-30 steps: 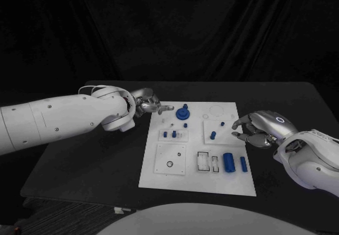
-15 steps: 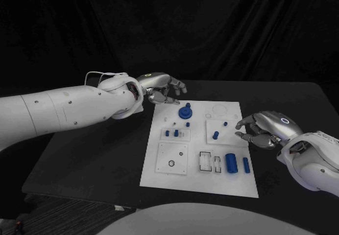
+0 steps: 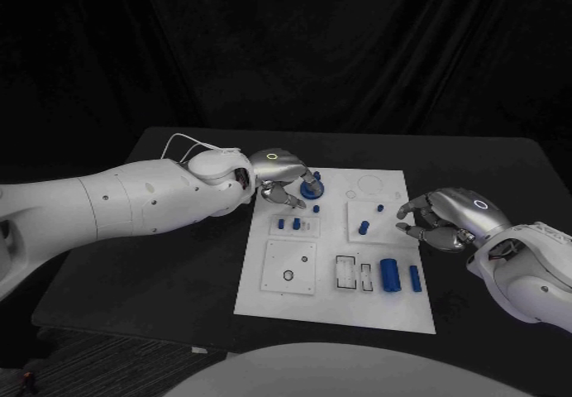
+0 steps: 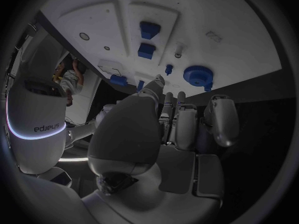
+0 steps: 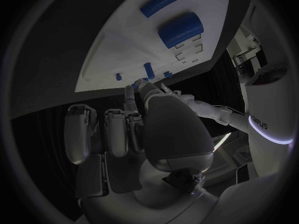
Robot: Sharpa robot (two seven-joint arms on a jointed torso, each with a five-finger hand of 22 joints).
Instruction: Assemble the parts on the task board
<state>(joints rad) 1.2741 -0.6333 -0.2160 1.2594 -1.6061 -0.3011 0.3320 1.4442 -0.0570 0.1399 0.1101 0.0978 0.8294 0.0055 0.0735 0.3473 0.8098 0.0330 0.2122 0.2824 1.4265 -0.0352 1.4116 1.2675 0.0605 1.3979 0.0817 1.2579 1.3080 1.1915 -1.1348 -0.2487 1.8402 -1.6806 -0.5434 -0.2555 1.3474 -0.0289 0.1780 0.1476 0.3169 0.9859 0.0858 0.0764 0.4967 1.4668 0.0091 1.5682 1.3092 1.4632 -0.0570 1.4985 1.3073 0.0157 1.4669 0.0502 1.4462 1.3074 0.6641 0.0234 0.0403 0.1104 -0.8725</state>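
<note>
- The board lies flat in the middle of the black table, long side running away from the robot.
- A round blue gear stands near the board's far left corner; two small pegs stand in a raised plate just nearer.
- Down at the near right end, a fat cylinder and a slim one lie side by side, next to a framed slot.
- Left hand hovers over the far left corner, right beside the gear, fingers loosely curled, nothing in them.
- Right hand hangs at the board's right edge, fingers curled in, grasping nothing.
- More small pegs stand just inboard of the right hand.
</note>
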